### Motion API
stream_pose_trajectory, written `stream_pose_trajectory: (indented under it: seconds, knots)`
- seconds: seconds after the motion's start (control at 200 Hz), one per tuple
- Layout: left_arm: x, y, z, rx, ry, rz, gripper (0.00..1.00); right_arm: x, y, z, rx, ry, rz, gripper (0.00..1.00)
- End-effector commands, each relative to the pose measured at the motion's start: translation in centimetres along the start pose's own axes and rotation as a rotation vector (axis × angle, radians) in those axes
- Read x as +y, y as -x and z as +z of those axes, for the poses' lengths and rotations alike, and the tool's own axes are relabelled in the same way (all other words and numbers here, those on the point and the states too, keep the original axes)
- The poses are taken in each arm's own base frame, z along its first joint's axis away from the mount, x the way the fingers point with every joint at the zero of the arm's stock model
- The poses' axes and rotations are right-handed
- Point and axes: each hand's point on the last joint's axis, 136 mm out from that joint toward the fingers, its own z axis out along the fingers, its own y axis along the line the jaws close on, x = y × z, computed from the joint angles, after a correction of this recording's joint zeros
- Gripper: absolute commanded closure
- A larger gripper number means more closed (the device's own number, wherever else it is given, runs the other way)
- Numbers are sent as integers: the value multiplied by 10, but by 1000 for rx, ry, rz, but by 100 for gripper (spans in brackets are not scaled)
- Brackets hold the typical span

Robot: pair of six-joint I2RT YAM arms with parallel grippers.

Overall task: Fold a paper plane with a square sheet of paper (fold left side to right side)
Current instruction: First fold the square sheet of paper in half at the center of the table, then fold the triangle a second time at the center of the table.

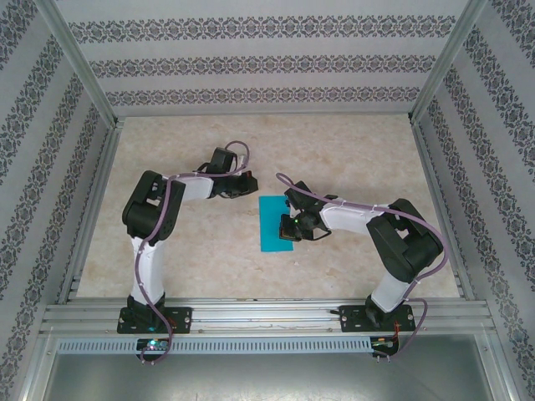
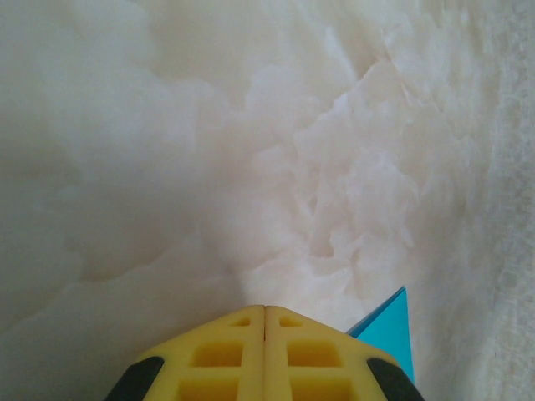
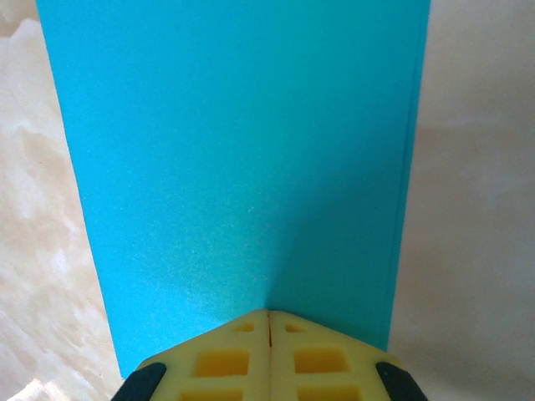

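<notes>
The paper (image 1: pixel 272 219), a narrow rectangle on the tabletop (image 1: pixel 351 150), lies under the clenched right hand (image 3: pixel 268 317), which is probably pressing the fold flat. The left hand (image 2: pixel 265 311), clenched on nothing, rests beside its corner.

Open tabletop all round, crowded only in the middle

The table (image 1: pixel 351 150) lies bare toward the back wall (image 1: pixel 251 67) and along both side walls, leaving wide room to pass there. In the middle the paper (image 1: pixel 272 221) lies flat. The right gripper (image 1: pixel 288 227), fingers pressed together, sits over its right edge, and the left gripper (image 1: pixel 251 181), likewise closed, hangs near its far left corner, with a narrow gap between them. The arms' bent elbows block the near left and right, and a metal rail (image 1: pixel 267 316) bounds the near edge.
</notes>
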Motion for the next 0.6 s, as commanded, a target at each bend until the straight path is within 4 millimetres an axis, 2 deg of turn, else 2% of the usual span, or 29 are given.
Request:
stream_pose_trajectory:
  seconds: [0.0,0.14,0.255,0.34,0.46,0.595]
  knots:
    - [-16,9,-37,-58,2,42,96,-45,-38,10,118,-157,82,100]
    - [-32,-24,-55,-6,-19,38,96,-41,-35,11,107,-141,85,100]
    - [-43,-62,-50,93,-49,23,96,-40,-31,12,100,-139,83,100]
    - [-49,-83,-43,137,-56,19,96,-39,-30,12,99,-139,83,100]
    - [-48,-99,-28,181,-63,-7,96,-39,-30,13,102,-139,84,100]
    - [-42,-109,-14,213,-52,-19,96,-38,-31,14,109,-137,85,100]
